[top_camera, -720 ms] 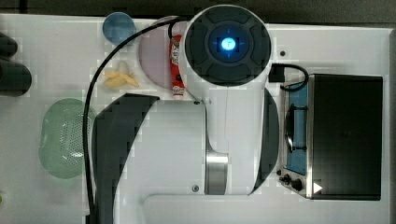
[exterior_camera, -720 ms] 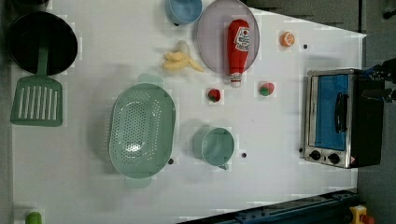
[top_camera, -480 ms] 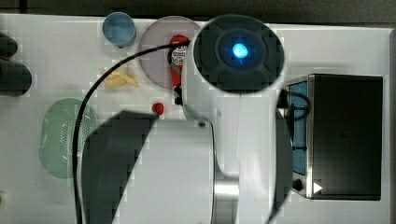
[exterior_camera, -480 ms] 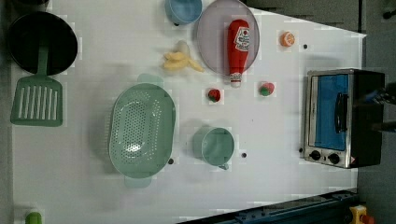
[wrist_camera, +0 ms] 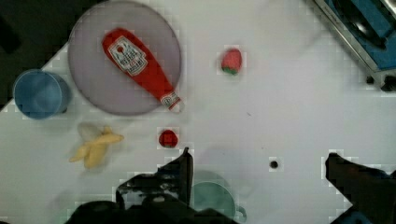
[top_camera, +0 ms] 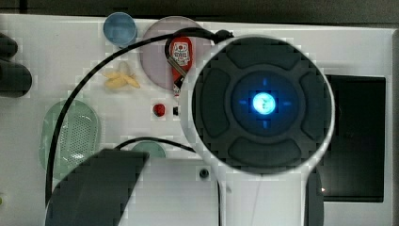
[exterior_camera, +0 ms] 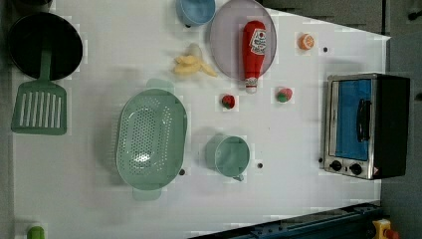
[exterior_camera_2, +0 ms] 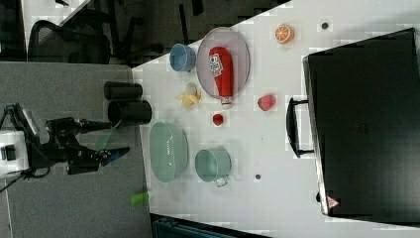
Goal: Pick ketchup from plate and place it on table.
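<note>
The ketchup [exterior_camera: 253, 47] is a slim red bottle lying flat on the mauve plate [exterior_camera: 226, 40] at the far end of the white table [exterior_camera: 298, 129], its whitish cap poking over the plate's rim. In the wrist view the ketchup [wrist_camera: 140, 65] lies diagonally across the plate [wrist_camera: 93, 88], well away from my gripper [wrist_camera: 258, 156]. The gripper is open with nothing between its fingers and hovers high above the table near a teal mug. In the right view the gripper [exterior_camera_2: 119, 137] hangs far from the tabletop. My arm [top_camera: 263, 103] covers much of the top view beside the ketchup [top_camera: 181, 56].
A blue cup [exterior_camera: 196, 10] and a banana [exterior_camera: 191, 64] sit beside the plate. A small strawberry toy [exterior_camera: 228, 101] and another red toy [exterior_camera: 284, 94] lie just off the cap. Green basket [exterior_camera: 151, 137], teal mug [exterior_camera: 230, 155], toaster oven [exterior_camera: 366, 127], pan [exterior_camera: 45, 45], spatula [exterior_camera: 39, 107].
In the top view my arm has grown larger and shifted toward the top view's right, uncovering the plate and ketchup. The things on the table have not moved.
</note>
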`<state>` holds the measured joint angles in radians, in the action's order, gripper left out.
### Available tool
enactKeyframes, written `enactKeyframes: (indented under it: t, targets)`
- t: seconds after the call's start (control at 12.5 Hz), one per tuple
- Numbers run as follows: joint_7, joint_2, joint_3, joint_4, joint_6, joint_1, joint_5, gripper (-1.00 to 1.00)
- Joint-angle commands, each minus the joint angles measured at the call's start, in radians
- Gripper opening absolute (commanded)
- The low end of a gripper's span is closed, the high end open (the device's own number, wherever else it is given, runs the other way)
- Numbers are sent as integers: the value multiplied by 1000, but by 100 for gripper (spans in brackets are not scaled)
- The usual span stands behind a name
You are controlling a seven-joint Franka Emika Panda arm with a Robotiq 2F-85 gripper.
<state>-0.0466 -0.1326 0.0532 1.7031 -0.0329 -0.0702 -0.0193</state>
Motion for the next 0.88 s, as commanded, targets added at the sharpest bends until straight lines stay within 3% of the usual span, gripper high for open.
enactKeyframes:
  t: [0.08, 0.48, 0.88]
  targets:
    - [26, 126, 8, 24, -29, -6, -3, 100]
    - [-23, 305, 39, 23, -184, -1, -2, 100]
    - [-274, 504, 48, 18, -391, 18, 0, 100]
